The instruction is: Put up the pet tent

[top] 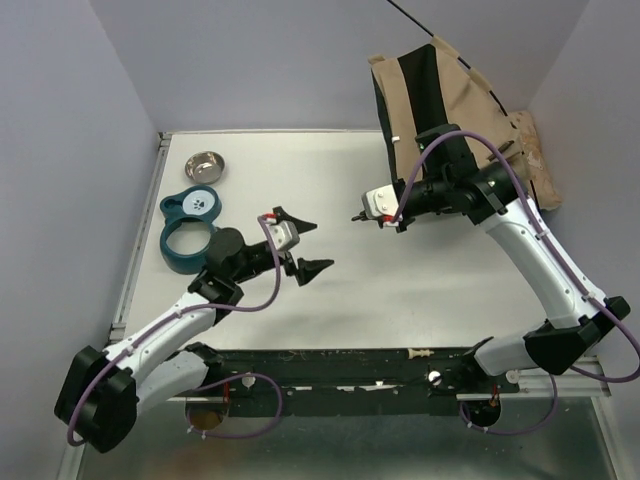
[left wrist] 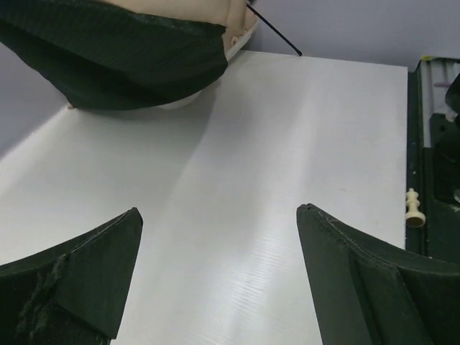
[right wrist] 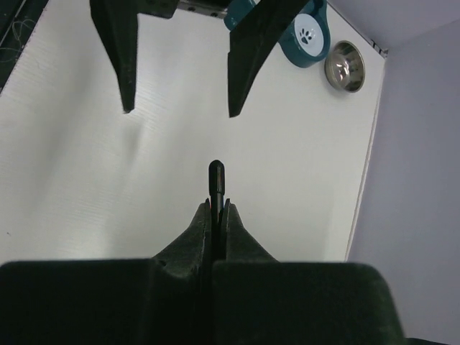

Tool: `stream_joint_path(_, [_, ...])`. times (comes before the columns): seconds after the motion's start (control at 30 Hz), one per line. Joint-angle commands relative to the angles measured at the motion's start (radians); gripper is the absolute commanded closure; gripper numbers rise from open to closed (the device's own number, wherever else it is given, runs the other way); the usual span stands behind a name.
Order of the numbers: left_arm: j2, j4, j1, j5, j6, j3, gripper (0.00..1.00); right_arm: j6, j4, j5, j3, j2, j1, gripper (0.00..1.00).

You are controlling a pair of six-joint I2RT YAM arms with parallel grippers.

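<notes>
Pole tip (right wrist: 215, 172) pokes from my clenched right gripper (right wrist: 216, 210), the rest hidden; my left gripper (left wrist: 219, 233) gapes, tent (left wrist: 115, 57) cropped.

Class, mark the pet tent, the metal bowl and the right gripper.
pet tent (top: 455, 90): top external view, tan fabric.
metal bowl (top: 205, 166): top external view, its hollow.
right gripper (right wrist: 216, 205): right wrist view, between fingertips.

Pet tent (top: 430, 90) stood at the tabletop's (top: 400, 290) far right corner. Bowl (top: 205, 166) sat far left, with the ring-shaped dish (top: 190, 228) just before it. Chess piece (top: 420, 354) lay at the near edge.
</notes>
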Motion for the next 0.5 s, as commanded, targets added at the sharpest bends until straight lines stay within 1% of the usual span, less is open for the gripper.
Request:
stream_joint_path(0.0, [0.106, 0.406, -0.129, -0.160, 0.238, -0.096, 0.01, 0.033, -0.004, 0.022, 0.037, 0.015, -0.013, 0.99])
stream_joint_path(0.07, [0.222, 0.559, -0.206, -0.262, 0.298, -0.072, 0.01, 0.046, -0.002, 0.024, 0.050, 0.018, -0.013, 0.99])
stream_joint_path(0.1, [0.296, 0.663, -0.234, -0.320, 0.312, -0.055, 0.01, 0.056, -0.002, 0.024, 0.057, 0.023, -0.013, 0.99])
stream_joint_path(0.17, [0.423, 0.809, -0.278, -0.389, 0.329, 0.008, 0.01, 0.066, 0.001, 0.019, 0.067, 0.029, -0.013, 0.99])
stream_joint_path(0.23, [0.528, 0.931, -0.310, -0.411, 0.347, 0.074, 0.02, 0.069, -0.002, 0.018, 0.075, 0.035, -0.013, 0.99])
stream_joint_path(0.3, [0.603, 1.040, -0.335, -0.409, 0.365, 0.118, 0.04, 0.077, -0.002, 0.019, 0.084, 0.043, -0.013, 0.99])
stream_joint_path(0.37, [0.672, 1.147, -0.361, -0.420, 0.404, 0.146, 0.11, 0.089, -0.001, 0.016, 0.095, 0.046, -0.013, 0.99])
stream_joint_path(0.43, [0.732, 1.253, -0.381, -0.438, 0.425, 0.175, 0.23, 0.099, 0.001, 0.009, 0.101, 0.047, -0.014, 0.99])
stream_joint_path(0.47, [0.747, 1.249, -0.393, -0.429, 0.459, 0.192, 0.25, 0.100, 0.004, 0.005, 0.101, 0.046, -0.013, 0.99])
